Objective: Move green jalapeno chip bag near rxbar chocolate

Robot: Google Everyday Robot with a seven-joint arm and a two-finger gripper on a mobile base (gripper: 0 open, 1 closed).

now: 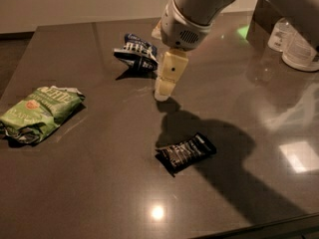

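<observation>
The green jalapeno chip bag, light green and wrinkled with white lettering, lies at the table's left edge. The rxbar chocolate, a small black wrapper with white lettering, lies flat near the table's middle, towards the front. My gripper hangs from the arm above the table's middle, pointing down. It is above and left of the rxbar, far right of the green bag, and holds nothing that I can see.
A dark blue and white snack bag stands just left of and behind the gripper. Clear containers stand at the table's back right. The dark glossy table ends at the front edge near the bottom.
</observation>
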